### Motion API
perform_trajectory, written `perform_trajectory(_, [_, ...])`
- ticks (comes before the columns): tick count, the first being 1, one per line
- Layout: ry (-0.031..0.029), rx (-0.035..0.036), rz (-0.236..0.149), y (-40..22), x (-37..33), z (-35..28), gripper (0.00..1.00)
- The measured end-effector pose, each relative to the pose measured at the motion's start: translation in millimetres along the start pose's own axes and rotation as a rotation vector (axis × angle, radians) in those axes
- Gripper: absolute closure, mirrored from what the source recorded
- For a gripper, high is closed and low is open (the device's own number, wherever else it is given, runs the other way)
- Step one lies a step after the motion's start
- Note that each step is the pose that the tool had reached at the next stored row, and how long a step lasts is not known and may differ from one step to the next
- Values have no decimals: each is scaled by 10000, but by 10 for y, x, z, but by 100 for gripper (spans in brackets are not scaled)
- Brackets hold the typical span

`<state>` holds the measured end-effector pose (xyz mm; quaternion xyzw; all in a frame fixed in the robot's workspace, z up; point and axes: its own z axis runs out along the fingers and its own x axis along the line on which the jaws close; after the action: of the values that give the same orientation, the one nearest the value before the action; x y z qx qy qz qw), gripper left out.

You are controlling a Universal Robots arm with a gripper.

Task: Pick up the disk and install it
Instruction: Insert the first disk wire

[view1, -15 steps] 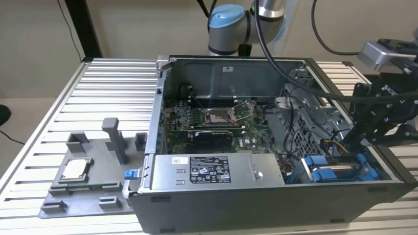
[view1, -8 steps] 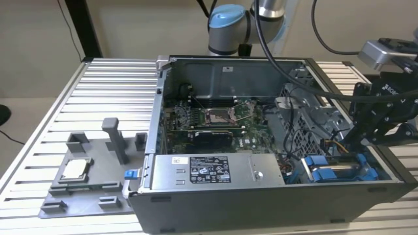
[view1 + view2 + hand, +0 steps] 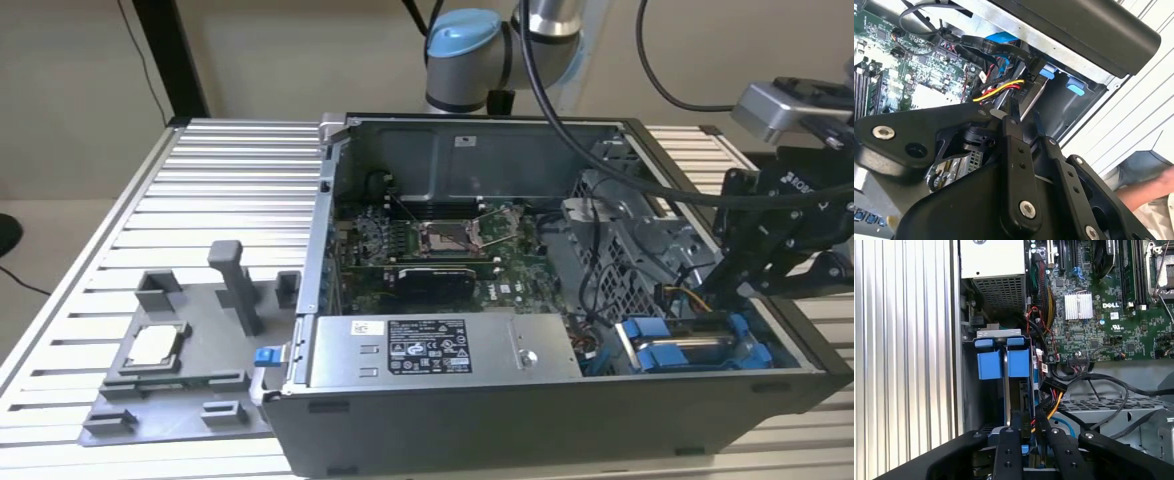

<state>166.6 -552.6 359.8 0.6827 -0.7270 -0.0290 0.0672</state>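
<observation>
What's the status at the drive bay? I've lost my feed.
Gripper down in the case's drive bay, fingers close together around the disk's edge. Disk upright in its blue carrier, in the bay. Cable bundle right beside it.

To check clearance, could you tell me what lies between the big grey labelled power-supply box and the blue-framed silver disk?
In the exterior view, a bundle of mostly dark cables fills the gap between power-supply box and disk.

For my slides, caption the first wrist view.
Gripper at the blue-framed disk standing in the computer case's drive bay beside the motherboard.
</observation>
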Motion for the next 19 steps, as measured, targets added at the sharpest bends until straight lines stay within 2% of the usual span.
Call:
perform_trajectory(3, [-14,0,-3,-1,1,-3,0])
perform_trajectory(8, [-157,-9,-22,-106,36,-13,0])
perform_trajectory(9, [-219,-12,-30,-124,47,-14,0])
perform_trajectory(11, [-384,-22,-54,-153,73,-17,0])
perform_trajectory(12, [-433,-27,-61,-165,94,-17,0])
perform_trajectory(16, [-488,-37,-67,-201,206,-15,0])
perform_trajectory(17, [-580,-41,-79,-203,223,-12,0])
perform_trajectory(19, [-944,-63,-133,-205,230,-11,0])
